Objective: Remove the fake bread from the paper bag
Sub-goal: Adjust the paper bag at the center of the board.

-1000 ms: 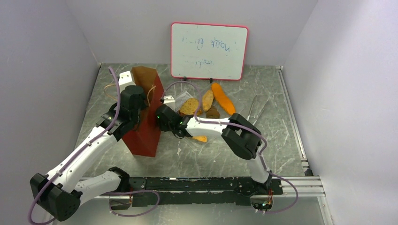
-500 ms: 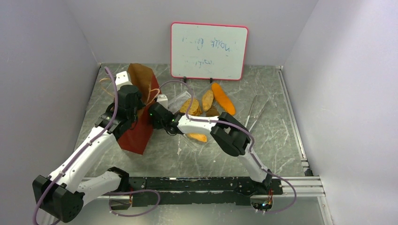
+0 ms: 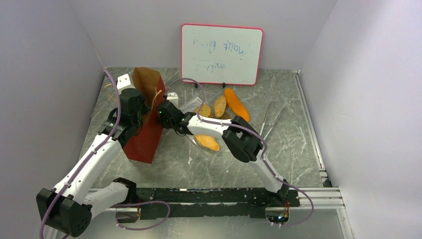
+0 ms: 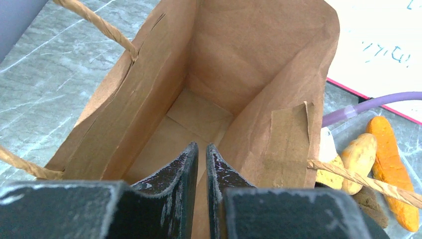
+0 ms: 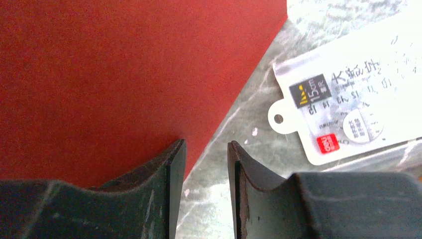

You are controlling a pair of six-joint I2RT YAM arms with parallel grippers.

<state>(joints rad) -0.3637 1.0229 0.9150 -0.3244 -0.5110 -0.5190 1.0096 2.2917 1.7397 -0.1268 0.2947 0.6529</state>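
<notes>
Carefully now: your left tool [image 4: 201, 149] is clenched at the mouth of the paper bag [image 4: 209, 99], jaws together, and I cannot tell whether it pinches the near rim. What shows of the bag floor looks bare; the strip behind the fingers is hidden. The fake bread [image 3: 219, 106] lies outside, just right of the bag: baguette [image 4: 393, 169], round slice [image 3: 203, 110], dark lump [image 4: 370, 211] and wedge [image 3: 206, 143]. Your right tool [image 5: 206, 149] is released, gripping nothing, low beside the bag's red wall. The bag seems to lean, so a shove from the right tool or a tug from the left could tip it leftward, away from the bread. The twine handle [image 4: 99, 27] could also snag your left tool.
</notes>
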